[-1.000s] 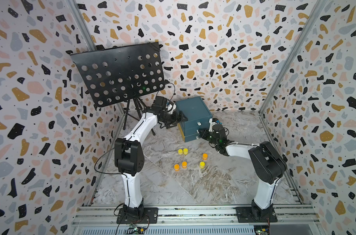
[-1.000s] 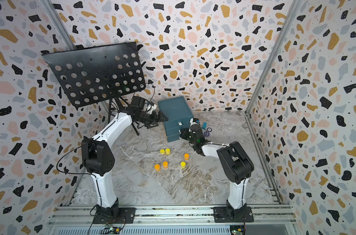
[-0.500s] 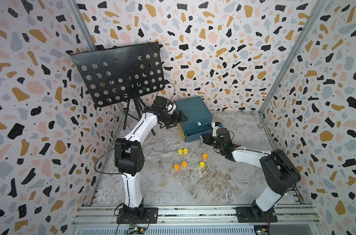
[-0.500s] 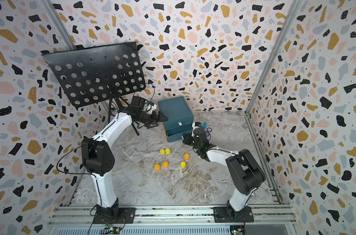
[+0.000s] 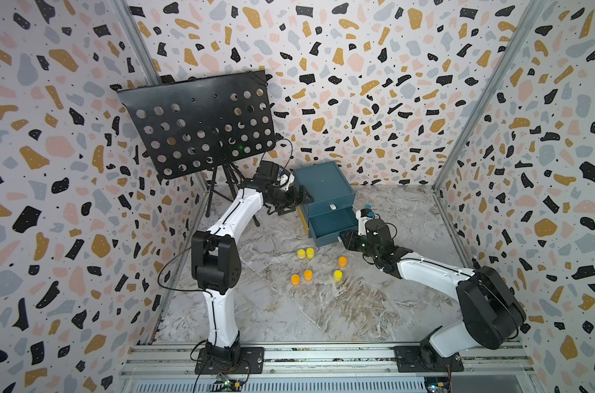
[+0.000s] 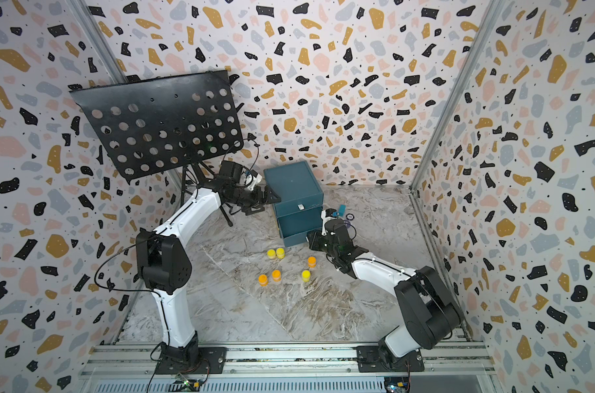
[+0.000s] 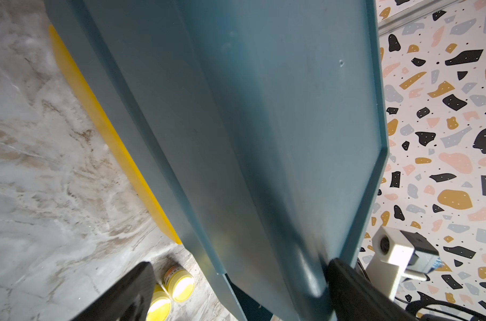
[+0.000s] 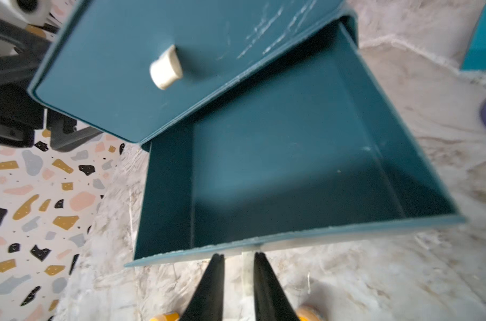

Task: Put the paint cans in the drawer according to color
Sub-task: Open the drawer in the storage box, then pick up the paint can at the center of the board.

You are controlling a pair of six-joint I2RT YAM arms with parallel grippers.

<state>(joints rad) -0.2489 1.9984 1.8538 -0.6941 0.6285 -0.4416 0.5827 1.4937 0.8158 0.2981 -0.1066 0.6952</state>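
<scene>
Right claw slightly parted, just off the open drawer; paint cans in front of it look light, stiff, slippery. Pinch the sides.

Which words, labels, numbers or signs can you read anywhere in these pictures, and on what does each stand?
No text can be read in any view.
yellow paint can: a small label with dark print on its side, too blurred to read.
drawer cabinet: no lettering shows.
upper drawer front: pale scratch marks only, not writing.
</scene>
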